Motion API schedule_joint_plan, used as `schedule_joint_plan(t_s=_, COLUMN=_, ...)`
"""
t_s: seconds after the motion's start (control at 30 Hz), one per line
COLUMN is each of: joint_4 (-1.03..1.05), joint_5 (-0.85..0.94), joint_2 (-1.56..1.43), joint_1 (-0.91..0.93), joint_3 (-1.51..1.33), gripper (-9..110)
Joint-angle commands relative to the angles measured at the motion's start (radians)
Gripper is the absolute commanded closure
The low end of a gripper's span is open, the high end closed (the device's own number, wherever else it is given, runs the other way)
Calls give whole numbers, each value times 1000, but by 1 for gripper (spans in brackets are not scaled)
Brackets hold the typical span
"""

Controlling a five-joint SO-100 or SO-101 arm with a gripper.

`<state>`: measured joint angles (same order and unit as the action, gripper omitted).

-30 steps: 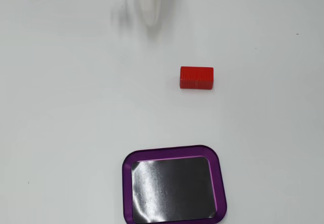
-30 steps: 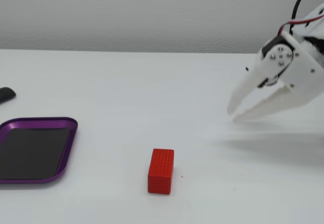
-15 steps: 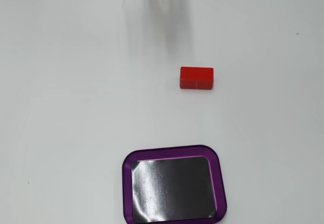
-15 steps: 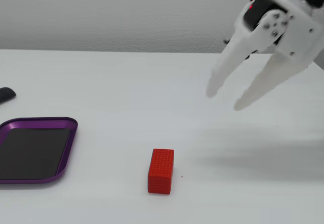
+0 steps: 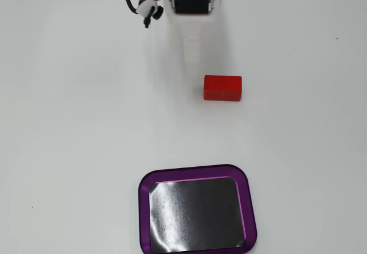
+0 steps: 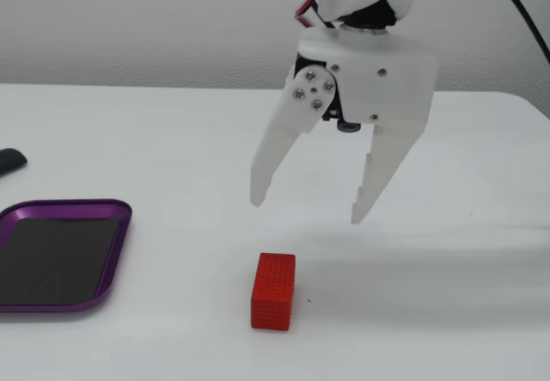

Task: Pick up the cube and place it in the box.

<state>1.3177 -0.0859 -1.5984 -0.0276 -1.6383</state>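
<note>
- One cube (image 6: pixel 273 291), red, lying flat on the white table (image 6: pixel 155 157); nothing touches it. Also seen from above (image 5: pixel 222 88).
- One box (image 5: pixel 196 209), purple rim, shiny black bottom, nothing in it. Well apart from the cube: below it in the top-down fixed view, far to its left in the side fixed view (image 6: pixel 60 255).
- One gripper (image 6: pixel 308 200), white, two fingers spread wide with clear air between them, holding nothing.
- Side fixed view: fingertips hang above the cube, clear of it; the cube sits below the gap, nearer the left finger.
- Top-down fixed view: gripper (image 5: pixel 192 52) appears just up and left of the cube; only one tapering finger can be made out, so the spread is hard to judge there.
- One small dark object (image 6: pixel 10 161) at the left edge beyond the box, cut off; cannot tell what it is.
- Cut off: box's lower edge from above, its left end from the side; arm above the gripper.
</note>
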Motion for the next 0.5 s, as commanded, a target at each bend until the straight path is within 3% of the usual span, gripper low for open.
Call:
schedule_joint_plan(t_s=0.0, joint_4=14, joint_5=-29, joint_2=75, joint_1=-5, joint_3=89, gripper=74)
schedule_joint_plan(t_s=0.47, joint_4=-34, joint_5=-37, joint_2=224, joint_1=-129, joint_3=140, gripper=74)
